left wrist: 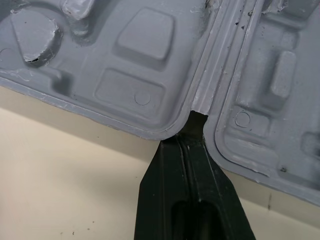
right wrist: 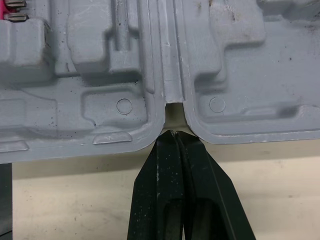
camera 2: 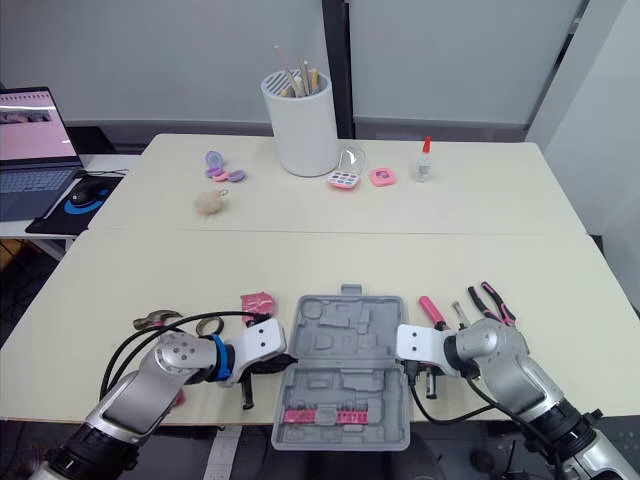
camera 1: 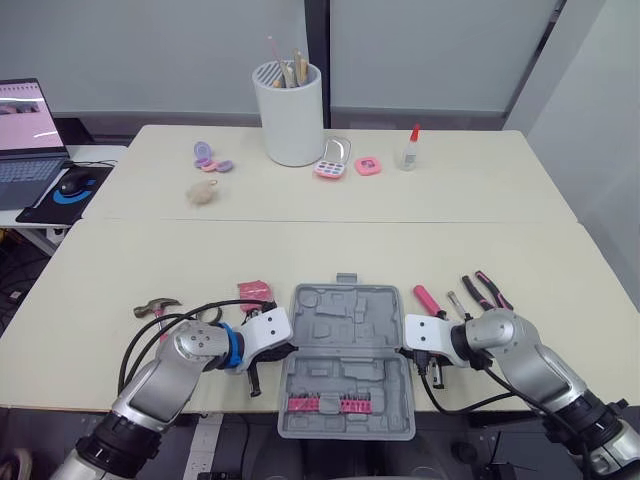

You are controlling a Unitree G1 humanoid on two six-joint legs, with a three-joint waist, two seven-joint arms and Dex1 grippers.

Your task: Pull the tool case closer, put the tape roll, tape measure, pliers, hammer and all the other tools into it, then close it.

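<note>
One grey tool case (camera 1: 345,340) lies open at the near edge of the table (camera 1: 500,250), between the two grippers. The left gripper (left wrist: 186,145) has its two fingers pressed together, tips at the hinge notch on the case's left side, and the right gripper (right wrist: 172,140) has its fingers together at the matching notch on the right. Left of the case lie one hammer (camera 1: 157,307), one pink tape measure (camera 1: 254,291) and what may be one tape roll (camera 2: 210,325), half hidden by cables; to its right lie one pink-handled tool (camera 1: 428,300), one thin screwdriver (camera 1: 456,304) and one pair of pliers (camera 1: 486,291).
</note>
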